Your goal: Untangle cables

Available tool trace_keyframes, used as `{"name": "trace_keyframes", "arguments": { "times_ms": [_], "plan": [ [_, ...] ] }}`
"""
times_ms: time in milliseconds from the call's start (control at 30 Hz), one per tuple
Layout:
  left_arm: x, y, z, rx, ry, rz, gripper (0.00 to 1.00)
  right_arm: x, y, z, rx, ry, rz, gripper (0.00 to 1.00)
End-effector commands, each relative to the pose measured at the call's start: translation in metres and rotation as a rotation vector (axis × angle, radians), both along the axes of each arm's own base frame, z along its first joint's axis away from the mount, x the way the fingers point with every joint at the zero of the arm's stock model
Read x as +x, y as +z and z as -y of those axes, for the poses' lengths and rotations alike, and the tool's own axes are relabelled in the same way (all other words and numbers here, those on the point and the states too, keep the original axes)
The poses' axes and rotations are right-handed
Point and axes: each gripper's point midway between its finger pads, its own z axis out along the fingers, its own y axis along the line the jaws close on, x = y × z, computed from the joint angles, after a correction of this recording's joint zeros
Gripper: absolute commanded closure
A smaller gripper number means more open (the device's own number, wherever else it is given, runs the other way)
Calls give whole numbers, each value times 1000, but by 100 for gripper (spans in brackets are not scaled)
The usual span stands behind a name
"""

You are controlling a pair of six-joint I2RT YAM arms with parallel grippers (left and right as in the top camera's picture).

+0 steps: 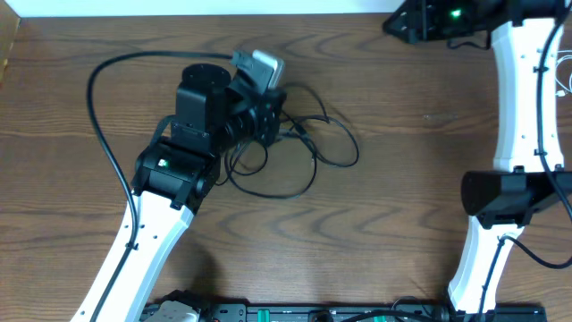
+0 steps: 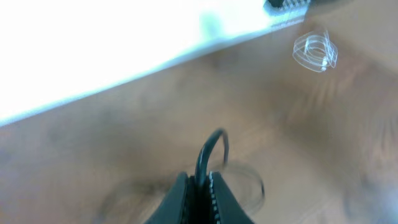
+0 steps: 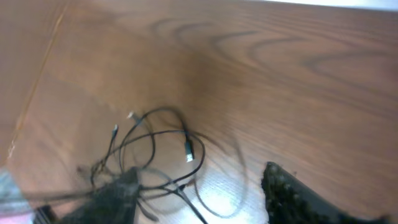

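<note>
The black cable [image 1: 299, 126] lies in a loose tangle of loops on the wooden table [image 1: 402, 179], left of centre. My left gripper [image 1: 271, 112] sits over the tangle's left side. In the left wrist view it [image 2: 199, 179] is shut on a strand of the black cable [image 2: 210, 149], which arches up from between the jaws. The white cable [image 2: 316, 51] is a small coil far off at the table's right side, with a bit showing at the overhead's right edge [image 1: 563, 79]. My right gripper [image 3: 199, 173] is open and empty, and looks toward the black tangle [image 3: 186, 134] from a distance.
The left arm's thick black wire [image 1: 96, 116] curves over the table's left part. The right arm [image 1: 518, 98] stands along the right edge, its dark head at the top right corner [image 1: 438, 18]. A pale wall borders the far table edge [image 2: 124, 68].
</note>
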Motion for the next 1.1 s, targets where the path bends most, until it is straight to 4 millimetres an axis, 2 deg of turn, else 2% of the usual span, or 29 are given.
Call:
{"name": "trace_keyframes", "arguments": {
  "times_ms": [0, 100, 200, 300, 367, 500, 667, 800, 1067],
  "plan": [
    [6, 57, -1, -62, 8, 208, 93, -14, 11, -27, 7, 132, 63, 37],
    [5, 109, -1, -135, 11, 401, 93, -18, 11, -37, -5, 176, 82, 32],
    [-4, 159, -5, -213, 14, 578, 93, -21, 11, -45, -20, 226, 112, 15],
    [-19, 197, -12, -324, 32, 670, 92, -25, 11, -52, -42, 290, 156, 3],
    [-25, 213, -24, -379, 88, 695, 93, -26, 11, -56, -52, 318, 176, 1],
    [-30, 230, -52, -417, 232, 731, 93, -28, 11, -61, -64, 359, 205, 1],
    [-34, 241, -86, -440, 415, 761, 93, -32, 12, -68, -60, 392, 221, 1],
    [-34, 241, -92, -439, 448, 758, 93, -37, 9, -78, -54, 416, 206, 1],
    [-25, 223, -99, -395, 507, 698, 93, -58, -24, -115, -32, 487, 64, 8]
  ]
}}
